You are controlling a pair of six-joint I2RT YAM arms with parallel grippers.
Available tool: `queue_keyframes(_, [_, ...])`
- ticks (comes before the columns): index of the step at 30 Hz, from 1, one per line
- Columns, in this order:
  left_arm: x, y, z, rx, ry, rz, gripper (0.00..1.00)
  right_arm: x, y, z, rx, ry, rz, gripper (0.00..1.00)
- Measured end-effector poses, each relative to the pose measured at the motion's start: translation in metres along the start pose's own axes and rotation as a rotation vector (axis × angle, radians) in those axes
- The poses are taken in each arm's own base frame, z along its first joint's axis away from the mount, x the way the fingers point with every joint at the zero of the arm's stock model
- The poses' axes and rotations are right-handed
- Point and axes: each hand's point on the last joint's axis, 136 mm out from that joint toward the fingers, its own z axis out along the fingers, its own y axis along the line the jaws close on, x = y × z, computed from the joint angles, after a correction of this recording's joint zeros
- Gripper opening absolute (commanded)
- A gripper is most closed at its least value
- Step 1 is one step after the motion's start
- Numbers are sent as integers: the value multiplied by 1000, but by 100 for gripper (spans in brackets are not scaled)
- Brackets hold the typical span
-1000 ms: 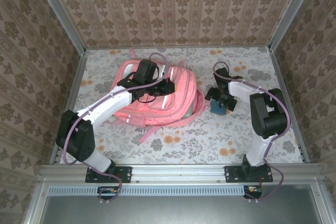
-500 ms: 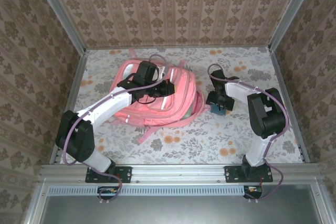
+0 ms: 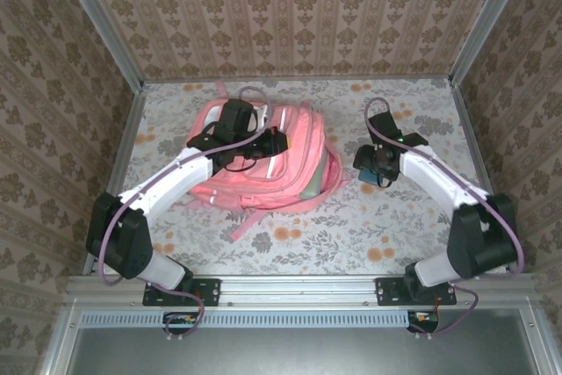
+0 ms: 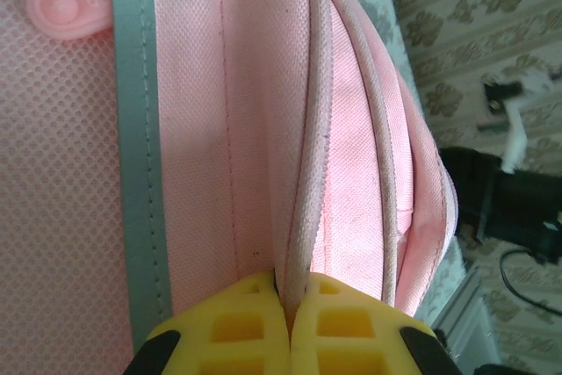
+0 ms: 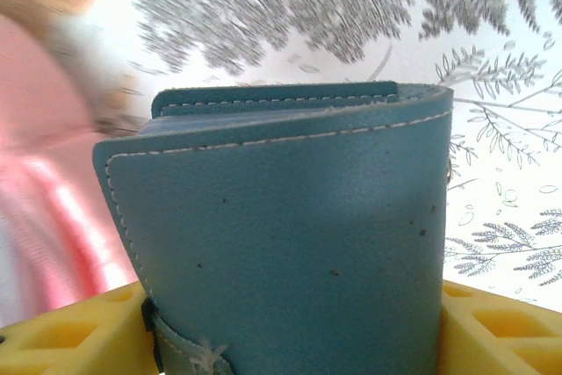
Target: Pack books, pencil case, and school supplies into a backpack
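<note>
The pink backpack lies flat on the table's left half. My left gripper rests on top of it, shut on a pale piped edge of the backpack, with its yellow fingers pressed together. My right gripper hovers just right of the backpack, shut on a squarish teal notebook with white stitching. That notebook stands between both yellow fingers. A pale greenish patch shows at the backpack's right side; I cannot tell what it is. The books are hidden.
The floral tablecloth covers the table, which is walled in by patterned panels and metal posts. Pink straps trail from the backpack toward the near edge. Bare cloth lies in front and to the far right.
My right arm has swung its elbow outward to the right and its jaws have closed on the teal notebook. My left gripper has risen slightly on the backpack.
</note>
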Motion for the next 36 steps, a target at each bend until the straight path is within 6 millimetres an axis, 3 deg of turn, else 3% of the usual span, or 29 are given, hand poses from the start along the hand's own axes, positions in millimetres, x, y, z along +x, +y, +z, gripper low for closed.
queue_keyframes(5, [-17, -4, -9, 31, -61, -44, 0, 13, 31, -34, -172, -32, -18, 69])
queue_keyframes(13, [-27, -5, -12, 49, -93, -83, 0, 57, 106, -39, -392, 18, -170, 68])
queue_keyframes(22, [-37, -8, -35, 67, -144, -103, 0, 89, 170, -12, -483, 51, -419, 65])
queue_keyframes(29, [-37, -8, -38, 69, -147, -111, 0, 95, 207, -10, -542, 1, -590, 64])
queue_keyframes(32, [-36, -6, -39, 65, -143, -117, 0, 100, 216, -6, -546, -15, -652, 68])
queue_keyframes(36, [-36, 1, -41, 48, -142, -131, 0, 106, 226, 4, -532, -11, -705, 84])
